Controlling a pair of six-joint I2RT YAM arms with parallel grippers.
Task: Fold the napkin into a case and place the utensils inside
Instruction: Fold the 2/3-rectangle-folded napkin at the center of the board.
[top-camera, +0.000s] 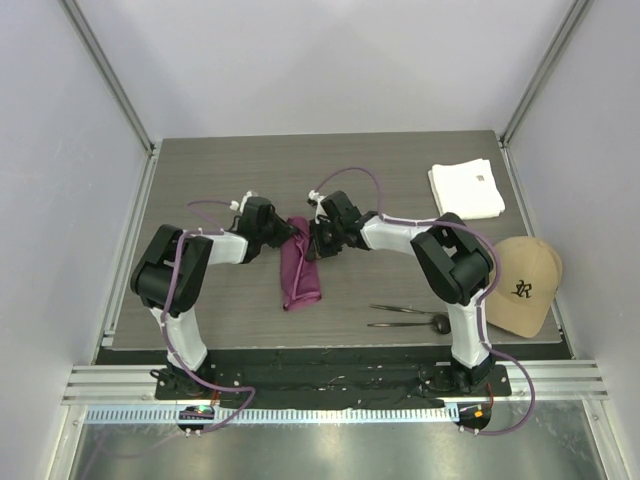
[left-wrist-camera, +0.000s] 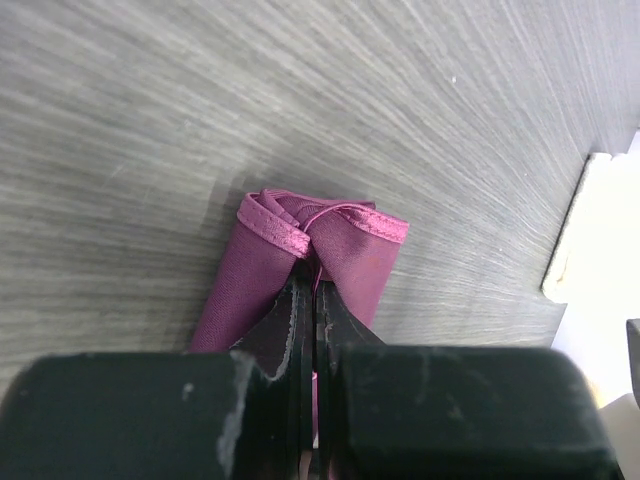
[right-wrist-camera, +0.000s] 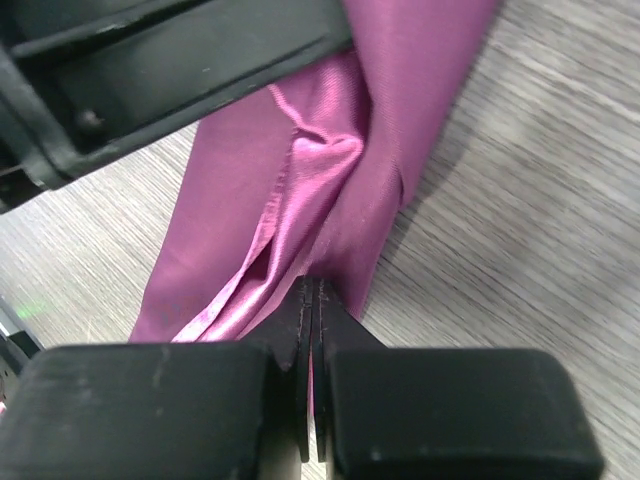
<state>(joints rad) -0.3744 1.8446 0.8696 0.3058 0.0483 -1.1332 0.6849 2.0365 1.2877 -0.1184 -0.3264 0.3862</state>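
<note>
The magenta-purple napkin (top-camera: 301, 272) lies mid-table as a long narrow folded strip. Its far end is bunched between both arms. My left gripper (top-camera: 291, 236) is shut on the napkin's folded top end (left-wrist-camera: 345, 245), with a sliver of cloth between its fingertips (left-wrist-camera: 300, 300). From the other side, my right gripper (top-camera: 313, 244) is shut on a fold of the napkin (right-wrist-camera: 300, 200), and its fingertips (right-wrist-camera: 300, 305) pinch the cloth. The two dark utensils (top-camera: 400, 315) lie side by side near the front edge. The spoon's round black head (top-camera: 438, 322) points right.
A folded white cloth (top-camera: 467, 190) sits at the back right corner. A tan cap (top-camera: 522, 285) rests at the table's right edge, close to the utensils. The left gripper's black body (right-wrist-camera: 150, 60) fills the top left of the right wrist view.
</note>
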